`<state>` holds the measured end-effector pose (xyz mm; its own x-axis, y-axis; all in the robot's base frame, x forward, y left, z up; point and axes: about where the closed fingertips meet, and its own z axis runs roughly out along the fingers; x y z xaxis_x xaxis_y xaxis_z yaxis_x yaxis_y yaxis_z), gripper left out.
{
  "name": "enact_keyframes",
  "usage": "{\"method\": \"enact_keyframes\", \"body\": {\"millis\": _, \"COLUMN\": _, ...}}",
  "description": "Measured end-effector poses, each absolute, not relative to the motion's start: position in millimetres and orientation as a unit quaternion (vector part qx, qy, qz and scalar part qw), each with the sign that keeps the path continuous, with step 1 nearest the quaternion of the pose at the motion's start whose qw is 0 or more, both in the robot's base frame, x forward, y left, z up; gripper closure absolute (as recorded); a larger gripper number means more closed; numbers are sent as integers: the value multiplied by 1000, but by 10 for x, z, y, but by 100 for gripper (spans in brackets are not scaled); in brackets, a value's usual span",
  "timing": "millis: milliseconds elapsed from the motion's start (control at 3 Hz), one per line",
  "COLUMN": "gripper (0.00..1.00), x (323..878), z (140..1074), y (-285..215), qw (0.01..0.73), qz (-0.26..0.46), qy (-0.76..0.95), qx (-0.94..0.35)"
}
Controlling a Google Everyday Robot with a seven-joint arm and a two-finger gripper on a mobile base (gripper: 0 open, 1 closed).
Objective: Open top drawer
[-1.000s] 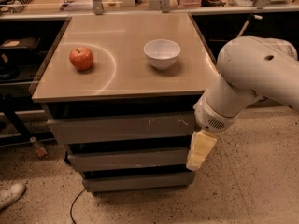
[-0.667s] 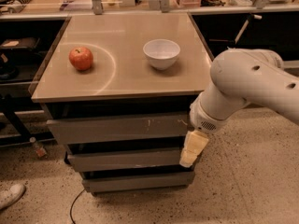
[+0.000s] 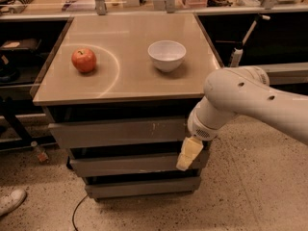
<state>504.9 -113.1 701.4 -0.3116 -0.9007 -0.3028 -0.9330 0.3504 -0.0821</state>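
A grey drawer cabinet with a smooth tan top (image 3: 130,76) fills the middle of the camera view and stands on a speckled stone floor (image 3: 250,191). From the right of the cabinet a thick white robot arm (image 3: 255,97) reaches in, its rounded wrist lying in front of the cabinet's right front corner. The top drawer (image 3: 110,131), the widest and tallest of the three grey fronts, sits directly under the cabinet's tan top with a dark gap between them. Its slanted front is pushed in beneath the overhanging edge and bears pale scratches right of centre. Below it in the cabinet come a narrower grey middle drawer front (image 3: 125,165) and a still narrower grey bottom drawer front (image 3: 139,186). On the cabinet's top, a white round bowl (image 3: 166,55) stands upright right of centre, towards the back. A red apple (image 3: 83,60) rests well apart from the bowl on the left side, beside a faint pale arc marked on the surface. The pale yellowish gripper (image 3: 187,154) hangs down from the wrist, tilted, in front of the right end of the cabinet's middle drawer front, just below the right end of the top drawer. The gripper is released, but whether it touches the cabinet cannot be told. On the floor left of the cabinet lies the toe of a white shoe (image 3: 10,201), and a thin black cable (image 3: 76,215) curls out from under the cabinet's base.
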Motion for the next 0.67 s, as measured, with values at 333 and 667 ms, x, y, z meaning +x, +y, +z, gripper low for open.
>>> {"method": "enact_keyframes", "body": {"millis": 333, "gripper": 0, "x": 5217, "z": 6877, "y": -1179, "qw": 151, "qz": 48, "qy": 812, "qx": -562}}
{"method": "enact_keyframes", "body": {"millis": 667, "gripper": 0, "x": 5387, "z": 6807, "y": -1152, "qw": 157, "qz": 43, "qy": 807, "qx": -567}}
